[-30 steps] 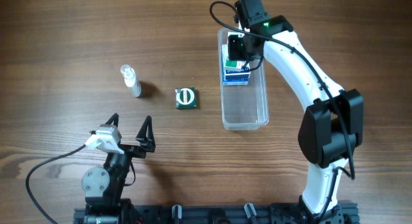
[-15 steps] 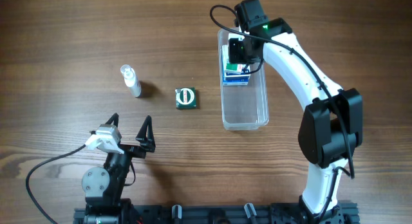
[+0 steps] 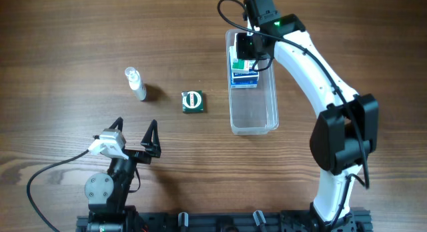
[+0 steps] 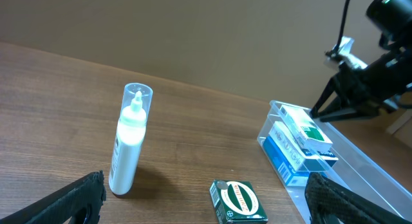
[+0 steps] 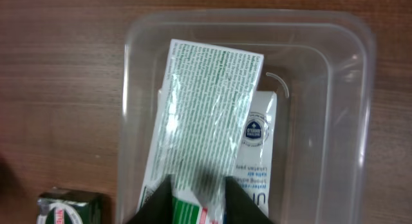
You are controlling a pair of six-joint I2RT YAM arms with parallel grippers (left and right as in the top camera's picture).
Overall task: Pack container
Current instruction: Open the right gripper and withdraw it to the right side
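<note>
The clear plastic container (image 3: 254,119) lies lengthwise at centre right. At its far end a green-and-white box (image 3: 240,59) lies flat on a blue-and-white box (image 3: 244,77). My right gripper (image 3: 252,48) hovers just above them, open, with its fingers apart from the top box. In the right wrist view my fingers (image 5: 196,192) sit over the printed top box (image 5: 206,114) inside the container (image 5: 360,121). My left gripper (image 3: 135,135) is open and empty near the front left. Its view shows the container (image 4: 367,179) and the right gripper (image 4: 341,108).
A small dark green box (image 3: 193,101) lies left of the container; it also shows in the left wrist view (image 4: 239,201) and the right wrist view (image 5: 67,208). A white bottle with a clear cap (image 3: 136,84) lies further left, and appears in the left wrist view (image 4: 129,140).
My right gripper dipped slightly over the boxes, then drew back toward the container's far end. The boxes and my left arm have not moved.
</note>
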